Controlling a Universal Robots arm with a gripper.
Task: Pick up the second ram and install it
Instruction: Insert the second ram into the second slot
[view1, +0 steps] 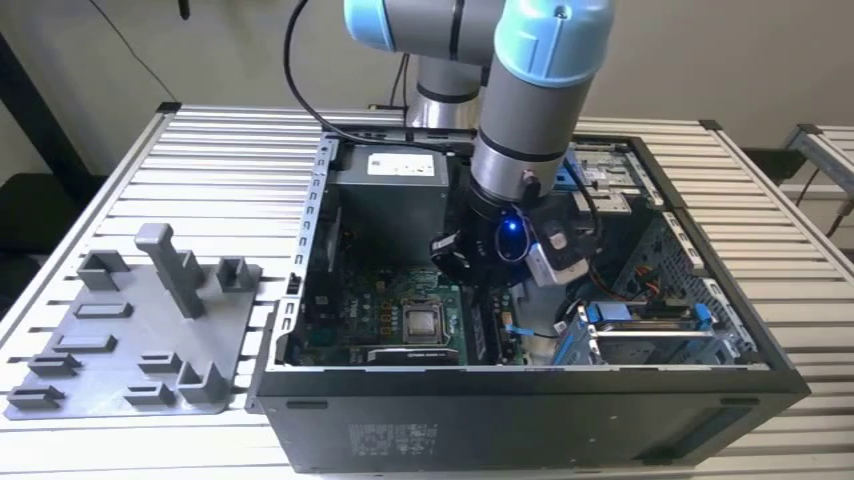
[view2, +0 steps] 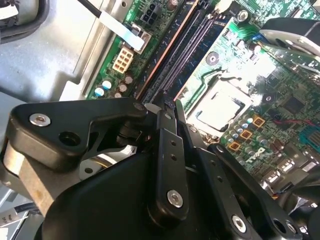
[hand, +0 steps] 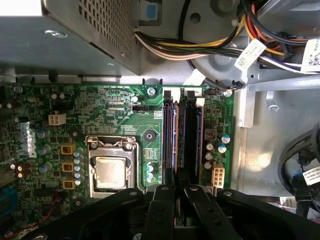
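Claw (hand: 179, 200) hovering inside computer case (view1: 747, 330), fingers nearly together, seemingly pinching second ram (hand: 190, 145); ram edge-on over green board's slots (hand: 172, 140), long axis running along them, directly beneath fingertips.

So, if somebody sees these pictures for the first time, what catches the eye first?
Probably the arm with its pale blue joints, reaching down into the open computer case on the slatted table. In the first wrist view, the gripper sits just over the long memory slots of the green board, beside the square processor socket.
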